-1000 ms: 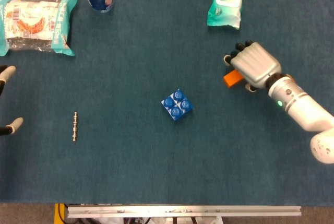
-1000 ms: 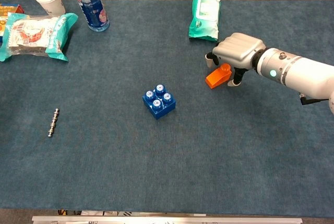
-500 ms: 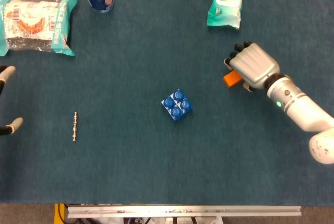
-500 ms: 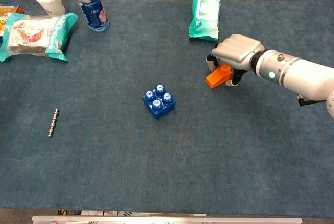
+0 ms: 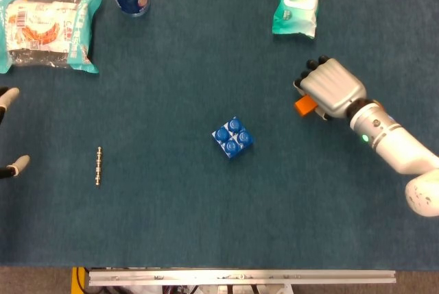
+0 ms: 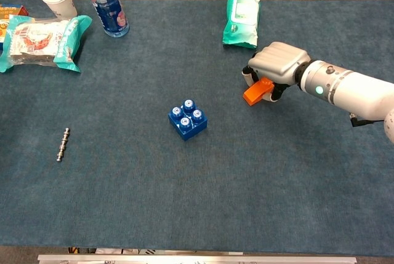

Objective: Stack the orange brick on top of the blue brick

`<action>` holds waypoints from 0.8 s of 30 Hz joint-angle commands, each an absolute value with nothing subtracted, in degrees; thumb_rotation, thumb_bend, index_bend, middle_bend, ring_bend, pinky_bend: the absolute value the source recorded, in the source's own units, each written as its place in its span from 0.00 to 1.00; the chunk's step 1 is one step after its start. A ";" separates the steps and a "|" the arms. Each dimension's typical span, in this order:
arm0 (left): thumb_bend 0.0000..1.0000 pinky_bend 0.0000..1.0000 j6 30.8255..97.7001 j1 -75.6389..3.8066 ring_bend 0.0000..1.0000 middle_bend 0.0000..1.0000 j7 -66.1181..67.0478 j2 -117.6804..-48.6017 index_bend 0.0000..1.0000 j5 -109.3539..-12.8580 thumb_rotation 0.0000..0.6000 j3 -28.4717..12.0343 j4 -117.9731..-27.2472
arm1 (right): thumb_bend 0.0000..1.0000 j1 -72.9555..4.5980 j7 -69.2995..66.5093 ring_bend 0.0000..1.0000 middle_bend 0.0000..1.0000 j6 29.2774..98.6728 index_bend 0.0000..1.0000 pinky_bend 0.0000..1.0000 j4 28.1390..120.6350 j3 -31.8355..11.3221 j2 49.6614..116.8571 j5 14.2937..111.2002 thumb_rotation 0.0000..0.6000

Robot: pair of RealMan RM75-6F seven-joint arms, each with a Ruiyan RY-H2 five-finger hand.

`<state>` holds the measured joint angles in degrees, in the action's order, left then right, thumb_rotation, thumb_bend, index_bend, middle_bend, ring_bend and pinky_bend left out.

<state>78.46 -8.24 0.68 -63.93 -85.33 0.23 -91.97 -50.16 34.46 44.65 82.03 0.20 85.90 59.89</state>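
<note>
Orange brick (image 6: 257, 90) sits under the right hand (image 6: 278, 67), whose fingers curl around it, at about 2 o'clock from the blue brick (image 6: 188, 119) and well apart from it. The hold looks shallow, mostly on one end; lifting now, it could tilt or slip out. Left hand (image 5: 9, 129) is barely visible at the edge, so its state is unclear.

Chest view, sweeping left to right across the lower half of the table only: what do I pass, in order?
Metal rod → blue brick.
</note>
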 commanded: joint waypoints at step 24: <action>0.15 0.10 78.49 -8.15 0.16 0.11 0.99 -63.77 0.10 -85.10 1.00 0.14 -92.21 | 0.37 -50.41 30.96 0.31 0.55 45.64 0.57 0.27 87.38 -2.06 82.56 62.65 1.00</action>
<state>78.48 -8.15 0.99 -63.77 -85.10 0.14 -92.22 -50.23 31.65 45.41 86.14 -1.45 83.41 62.08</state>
